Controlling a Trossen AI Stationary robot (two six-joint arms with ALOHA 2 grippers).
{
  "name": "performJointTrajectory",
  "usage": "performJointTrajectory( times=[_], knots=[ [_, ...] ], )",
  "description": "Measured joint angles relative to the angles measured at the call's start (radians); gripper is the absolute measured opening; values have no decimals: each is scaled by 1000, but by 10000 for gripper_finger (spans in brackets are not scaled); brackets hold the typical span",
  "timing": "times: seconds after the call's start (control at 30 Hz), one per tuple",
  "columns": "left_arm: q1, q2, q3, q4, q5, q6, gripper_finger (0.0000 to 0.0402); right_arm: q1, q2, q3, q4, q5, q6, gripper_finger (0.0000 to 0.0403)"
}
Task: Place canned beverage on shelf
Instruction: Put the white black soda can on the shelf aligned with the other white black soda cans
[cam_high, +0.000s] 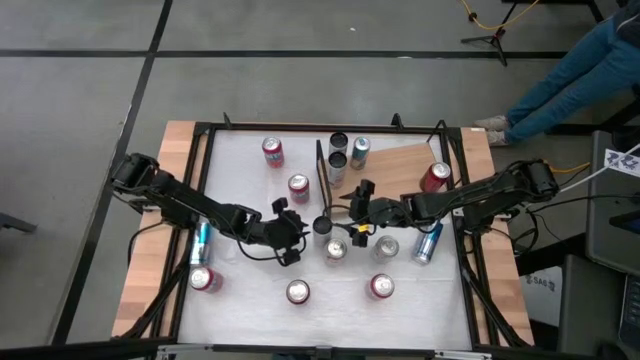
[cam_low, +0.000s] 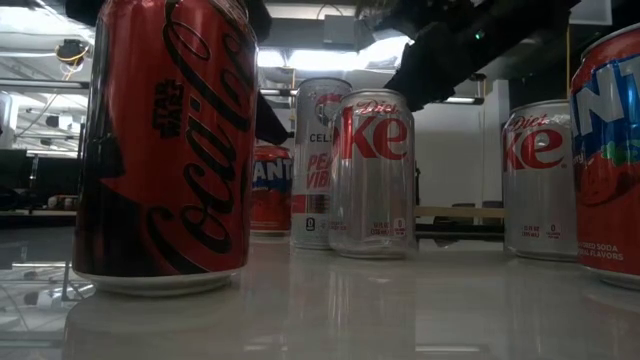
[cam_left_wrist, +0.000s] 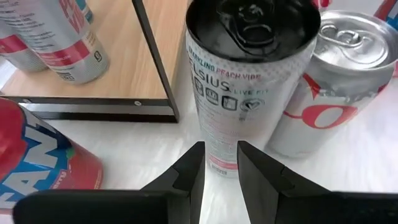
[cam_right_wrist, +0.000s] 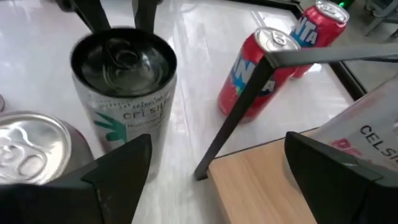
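When I look down from above, I count about fourteen drink cans on the white surface (cam_high: 250, 300) and the flat light-brown wooden shelf with a thin black frame (cam_high: 400, 160). Two dark arms reach in low from each side, toward the middle. The left gripper (cam_left_wrist: 219, 155) has its jaws only a crack apart and holds nothing. Its tips point at a tall white slim can with a black top (cam_left_wrist: 249, 81), just in front of them. The right gripper (cam_right_wrist: 217, 168) has its jaws spread wide and empty, near the shelf's corner post. On the shelf stand three slim cans (cam_high: 338, 143), and one round red can (cam_high: 435, 177) is there too.
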Motion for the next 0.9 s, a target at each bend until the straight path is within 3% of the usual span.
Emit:
performJointTrajectory(
  times=[0.9],
  knots=[
    [4, -7, 0, 3, -107, 39, 85, 0, -21, 1, 69, -98, 3, 360]
  ],
)
